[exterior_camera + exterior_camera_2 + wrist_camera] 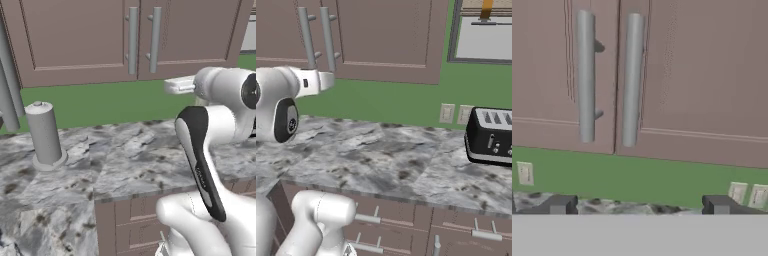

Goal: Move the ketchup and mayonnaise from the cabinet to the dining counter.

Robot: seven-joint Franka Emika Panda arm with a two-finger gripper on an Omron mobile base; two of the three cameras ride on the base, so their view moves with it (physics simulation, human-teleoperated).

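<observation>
My pincer [640, 206] hangs before the shut cabinet [75, 45], whose handles sit at my twelve o'clock. On the table [406, 160] below, a toaster [490, 136] stands at two o'clock, a cylinder [45, 132] at ten.

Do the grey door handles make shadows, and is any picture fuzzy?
Hand view: the two handles cast no visible shadows on the cabinet doors, and the picture looks soft. Left base view: the paper towel roll is evenly lit, no glare. Right base view: the toaster looks sharper.

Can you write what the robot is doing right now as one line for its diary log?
stage: facing cabinet | doors: shut | gripper: open, empty, aimed below the handles | ketchup, mayonnaise: not yet fetched
</observation>
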